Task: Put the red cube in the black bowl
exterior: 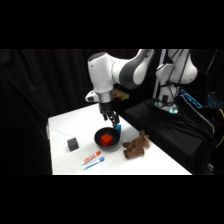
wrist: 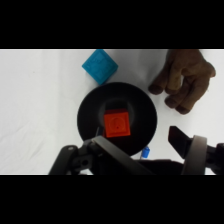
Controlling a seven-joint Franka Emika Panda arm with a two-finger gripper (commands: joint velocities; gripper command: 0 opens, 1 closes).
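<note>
Side view: fixed camera off the white bench (exterior: 62, 125), far back, looking across and down. Wrist view: close, looking straight down past the hand. Both share the round matte black bowl (exterior: 107, 139) (wrist: 90, 112) and the small bright red-orange cube (exterior: 106, 138) (wrist: 117, 124) inside it.

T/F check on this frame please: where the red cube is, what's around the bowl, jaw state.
1. The red cube lies inside the black bowl. True.
2. The gripper has the red cube between its jaws. False: the jaws are open, above the bowl, and the cube rests in the bowl.
3. A teal-blue cube sits outside the bowl, near its rim. True.
4. The dark grey cube is in the bowl. False: it stands on the white table, apart from the bowl.
5. A brown plush toy lies beside the bowl. True.
</note>
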